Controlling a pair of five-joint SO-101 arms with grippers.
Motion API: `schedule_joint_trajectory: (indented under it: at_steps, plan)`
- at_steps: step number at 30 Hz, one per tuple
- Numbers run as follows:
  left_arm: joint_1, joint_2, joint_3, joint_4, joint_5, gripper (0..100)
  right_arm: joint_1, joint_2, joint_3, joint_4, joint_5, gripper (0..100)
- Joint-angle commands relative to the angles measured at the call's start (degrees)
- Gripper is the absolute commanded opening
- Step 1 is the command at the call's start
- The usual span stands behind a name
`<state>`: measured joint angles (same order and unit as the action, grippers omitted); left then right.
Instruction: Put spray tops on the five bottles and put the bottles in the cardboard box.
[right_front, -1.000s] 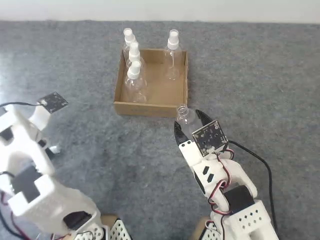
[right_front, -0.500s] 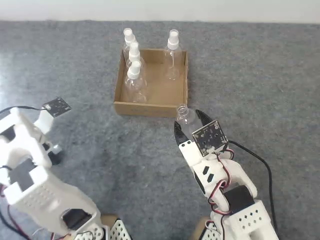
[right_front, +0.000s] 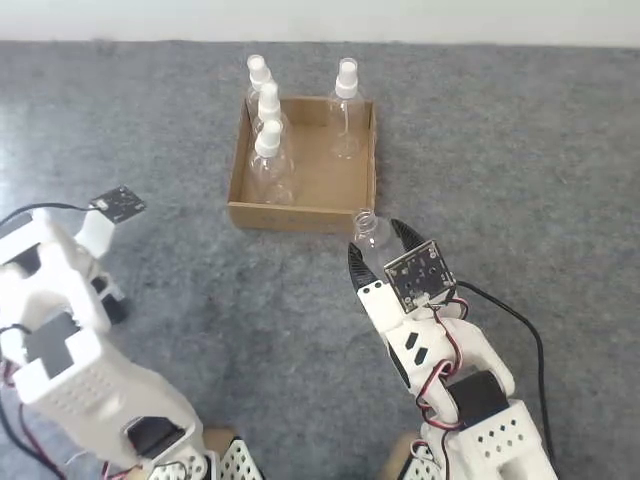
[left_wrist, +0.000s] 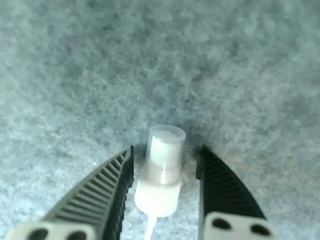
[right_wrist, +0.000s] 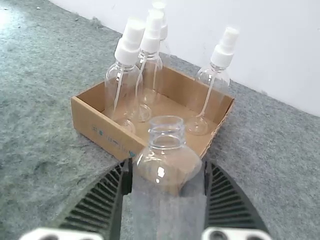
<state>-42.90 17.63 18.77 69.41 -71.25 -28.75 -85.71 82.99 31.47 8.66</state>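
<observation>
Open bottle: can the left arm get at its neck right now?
Likely yes. The open bottle pokes its neck up above the right gripper clamping its body, nothing over it; the cardboard box is just behind.

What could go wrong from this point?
1. The right gripper holds the uncapped bottle close to the near wall of the cardboard box. Lifting it in could catch that wall or knock the capped bottles inside.
2. The spray top at the left gripper trails a thin dip tube, which may miss the bottle's narrow neck.
</observation>
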Motion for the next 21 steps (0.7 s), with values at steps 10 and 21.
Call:
schedule_joint_trajectory:
  at_steps: [10,21]
  plan:
    - [1.93,0.62,-1.71,-1.58,2.11,8,-0.04,-1.36,-0.62,-0.57,1.23,10.8]
    - [2.73,0.00,-1.89,-0.88,2.37,1,-0.04,-1.36,-0.62,-0.57,1.23,10.8]
